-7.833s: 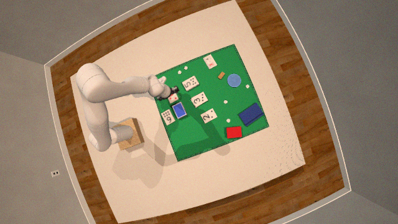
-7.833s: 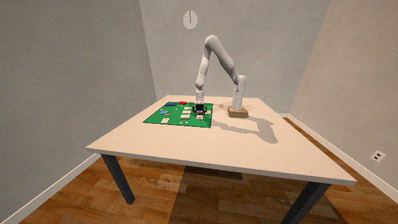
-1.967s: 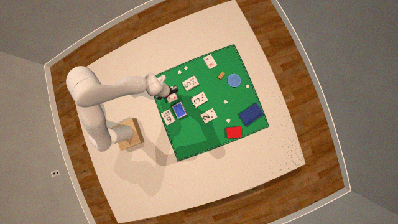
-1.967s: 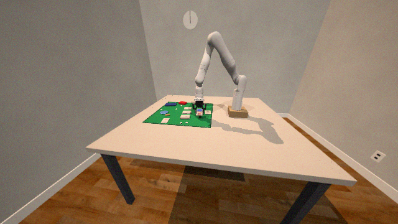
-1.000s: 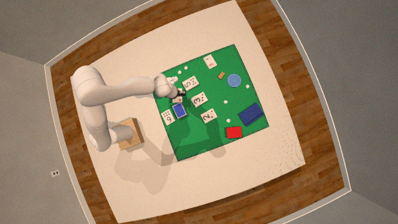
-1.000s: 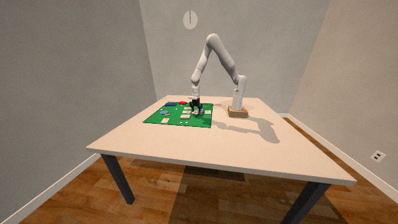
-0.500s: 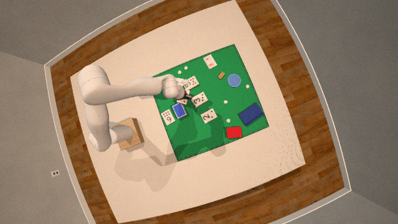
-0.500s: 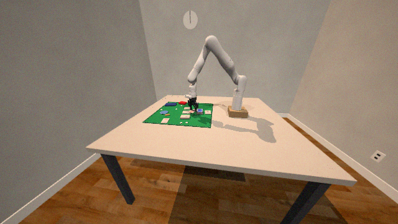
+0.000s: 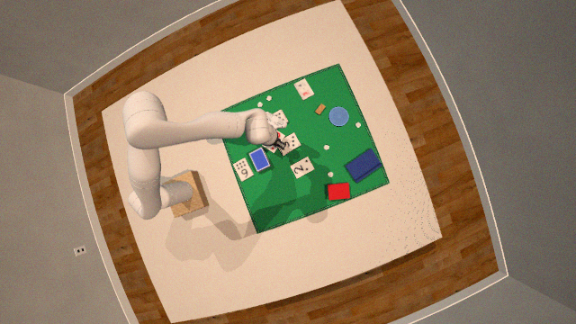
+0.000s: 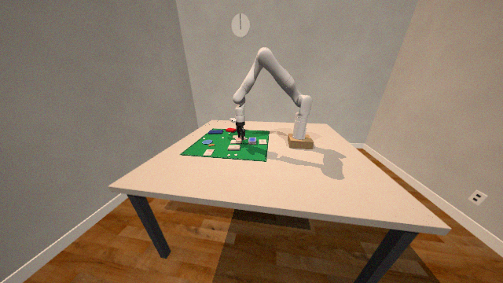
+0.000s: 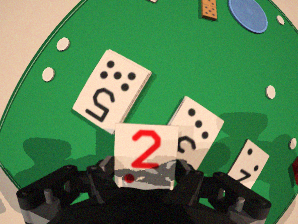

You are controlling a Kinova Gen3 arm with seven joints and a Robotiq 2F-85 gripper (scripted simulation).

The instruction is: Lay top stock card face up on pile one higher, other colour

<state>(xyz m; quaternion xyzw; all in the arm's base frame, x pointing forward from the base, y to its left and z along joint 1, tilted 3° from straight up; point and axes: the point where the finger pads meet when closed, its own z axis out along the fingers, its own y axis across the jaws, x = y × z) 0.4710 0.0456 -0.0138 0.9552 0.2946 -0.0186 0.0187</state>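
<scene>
The black two-finger gripper (image 9: 281,144) (image 10: 240,138) (image 11: 145,166) was pinching the white rectangular plywood card with a red 2 (image 9: 272,148) (image 10: 238,139) (image 11: 146,145) between its fingertips. You had this card face up above the green rectangular mat (image 9: 279,211) (image 10: 255,155) (image 11: 165,65), toward the table edge bearing the arm's base.

The card overlapped your view of the white stack topped by a black 3 (image 9: 292,142) (image 10: 236,142) (image 11: 200,120); you could not confirm contact between them. The white stack topped by a black 5 (image 9: 280,118) (image 10: 234,148) (image 11: 112,90) lay nearer the table edge closest to the exterior camera. The white stack topped by a black 2 (image 9: 302,167) (image 11: 250,157) lay on the opposite side of the 3 stack.

Your blue-backed rectangular stock (image 9: 259,159) (image 10: 252,140) lay face down, nearer the base-side table edge than the 3 stack. Release had not been carried out.

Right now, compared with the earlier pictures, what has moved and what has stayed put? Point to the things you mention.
The hand (image 9: 282,145) (image 10: 240,138) has carried the red two (image 11: 146,150) away from beside the blue stock (image 9: 259,159) (image 10: 252,140), towards the black three (image 9: 292,143) (image 11: 197,127). The stock and black three stayed put.
</scene>
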